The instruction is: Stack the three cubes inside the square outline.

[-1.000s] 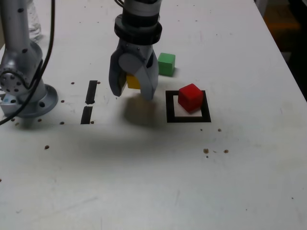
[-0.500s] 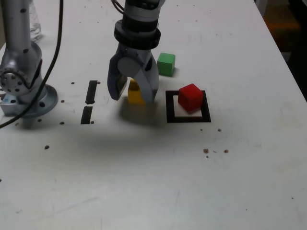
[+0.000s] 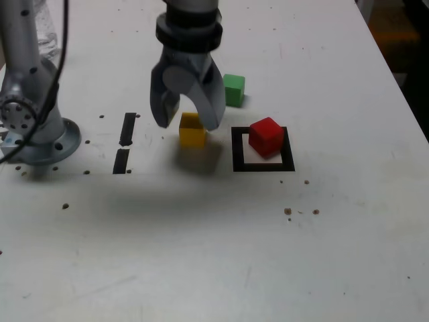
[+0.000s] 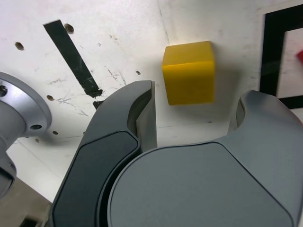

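A yellow cube (image 3: 192, 131) sits on the white table just to the exterior view's left of the square outline (image 3: 262, 166). Inside the outline, toward its far right corner, rests a red cube (image 3: 266, 136). Behind both lies a green cube (image 3: 233, 89). My gripper (image 3: 188, 123) hangs open just above the yellow cube, its fingers apart and nothing between them. The wrist view shows the yellow cube (image 4: 188, 72) free on the table beyond the spread gripper (image 4: 196, 97), with one side of the outline (image 4: 271, 52) and a sliver of the red cube (image 4: 300, 56) at the frame edge.
Two short black tape strips (image 3: 125, 142) lie to the exterior view's left of the yellow cube; one strip (image 4: 71, 54) shows in the wrist view. The arm's grey base (image 3: 33, 127) stands at the far left. Small dark specks dot the table (image 3: 214, 255).
The gripper came down with the yellow cube, opened and let it go on the table, then rose a little. The red and green cubes have not moved.
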